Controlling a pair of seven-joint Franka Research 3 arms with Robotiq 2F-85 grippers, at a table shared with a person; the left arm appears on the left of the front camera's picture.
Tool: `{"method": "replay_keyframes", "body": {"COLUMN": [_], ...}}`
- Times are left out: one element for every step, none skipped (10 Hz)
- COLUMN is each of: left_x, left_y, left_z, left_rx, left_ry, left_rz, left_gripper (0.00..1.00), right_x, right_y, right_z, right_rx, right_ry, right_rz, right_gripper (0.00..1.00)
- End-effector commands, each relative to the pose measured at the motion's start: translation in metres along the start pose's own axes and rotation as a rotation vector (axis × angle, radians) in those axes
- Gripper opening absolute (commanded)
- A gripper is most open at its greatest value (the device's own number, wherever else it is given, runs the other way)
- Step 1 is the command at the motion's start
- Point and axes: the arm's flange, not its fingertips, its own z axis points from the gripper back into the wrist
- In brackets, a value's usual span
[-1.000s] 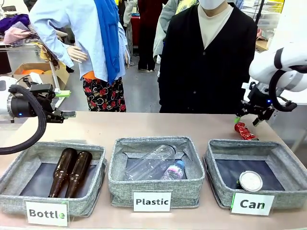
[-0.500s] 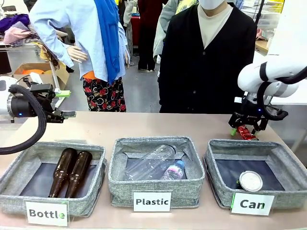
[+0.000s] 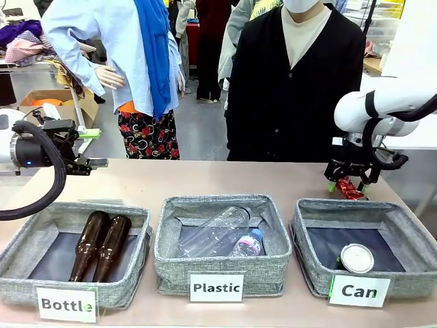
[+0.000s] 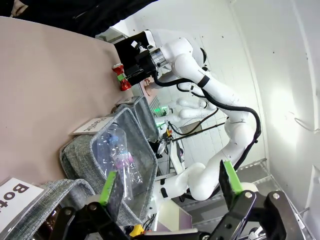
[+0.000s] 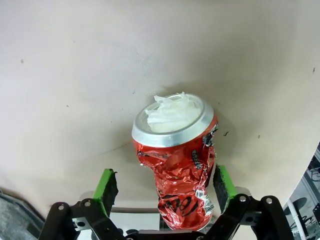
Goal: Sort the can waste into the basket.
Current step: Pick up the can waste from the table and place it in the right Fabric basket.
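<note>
The red can [image 5: 177, 165] lay between the right gripper's [image 5: 165, 192] spread fingers, untouched; the arm reached down over the table [image 3: 205, 179].

Beige table [image 3: 205, 179], grey floor [image 3: 201, 126] behind it, cardboard box [image 3: 48, 102] far left, white wall [image 4: 210, 20] beyond.

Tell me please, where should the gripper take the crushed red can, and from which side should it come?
Probably across the crumpled middle of the crushed red can, coming from above. It lies on its side on the table, and the dented walls give flatter faces than the round silver top. The right gripper already straddles this part from above, a green pad on each side, apparently not yet clamped.
</note>
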Motion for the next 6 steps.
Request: {"method": "replay_keyframes", "body": {"left_x": [0.0003, 0.0003, 0.0003, 0.0003, 0.0003, 0.0003], "left_y": [-0.0033, -0.0033, -0.0033, -0.0033, -0.0033, -0.0033], "left_z": [-0.0003, -0.0003, -0.0003, -0.0003, -0.0003, -0.0003], "left_rx": [0.004, 0.004, 0.004, 0.004, 0.004, 0.004], "left_ry": [0.005, 0.005, 0.005, 0.005, 0.005, 0.005], "left_rz": [-0.006, -0.006, -0.006, -0.006, -0.006, -0.006], "left_gripper": [1.0, 1.0, 1.0, 1.0, 1.0, 1.0], "right_x": [0.0017, 0.0015, 0.0006, 0.0003, 0.0005, 0.0009], "right_y": [0.0059, 0.0069, 0.0059, 0.0064, 0.0062, 0.0065], "right_z": [0.0055, 0.0051, 0.0048, 0.004, 0.0034, 0.0036], "right_rx": [-0.049, -0.045, -0.049, -0.048, -0.054, -0.053], "right_ry": [-0.007, 0.003, 0.009, 0.009, 0.013, 0.013], "right_rz": [-0.023, -0.024, -0.027, -0.025, -0.028, -0.026], "right_gripper": [0.96, 0.4, 0.36, 0.0, 0.0, 0.0]}}
